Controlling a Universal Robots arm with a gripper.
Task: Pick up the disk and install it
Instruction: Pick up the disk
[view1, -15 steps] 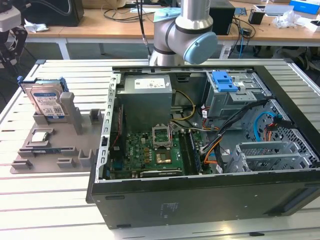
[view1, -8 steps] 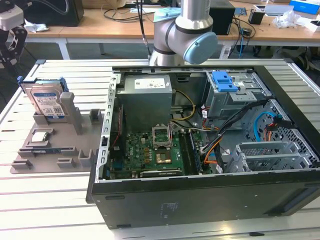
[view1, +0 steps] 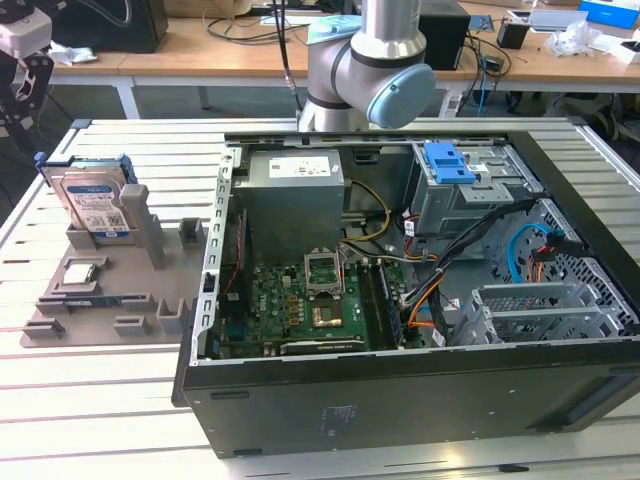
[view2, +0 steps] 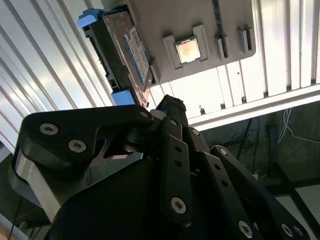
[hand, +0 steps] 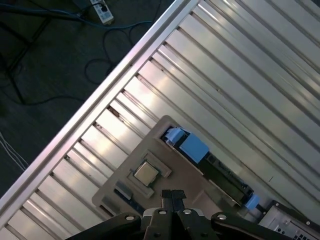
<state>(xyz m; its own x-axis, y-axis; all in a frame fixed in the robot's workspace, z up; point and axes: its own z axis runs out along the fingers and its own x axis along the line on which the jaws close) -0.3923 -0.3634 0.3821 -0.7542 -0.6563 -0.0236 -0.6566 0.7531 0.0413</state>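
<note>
The disk (view1: 95, 200) stands on edge in a slot of the grey holder plate (view1: 100, 290) at the exterior view's left, its white-and-blue label facing forward and a blue carrier frame around it. In both wrist views I look down on it from high up: the disk (view2: 131, 47) shows its label and blue end, and the disk (hand: 220, 175) appears edge-on. My gripper (hand: 172, 196) hangs well above the plate with its black fingers (view2: 172, 107) pressed together and nothing between them. It is apart from the disk.
An open computer case (view1: 400, 400) lies on the slatted metal table (view1: 100, 420), with a motherboard and a grey drive cage topped by a blue bracket (view1: 448, 160). A square chip (hand: 146, 172) rests on the plate. Cables lie on the floor beyond the table's edge (hand: 100, 95).
</note>
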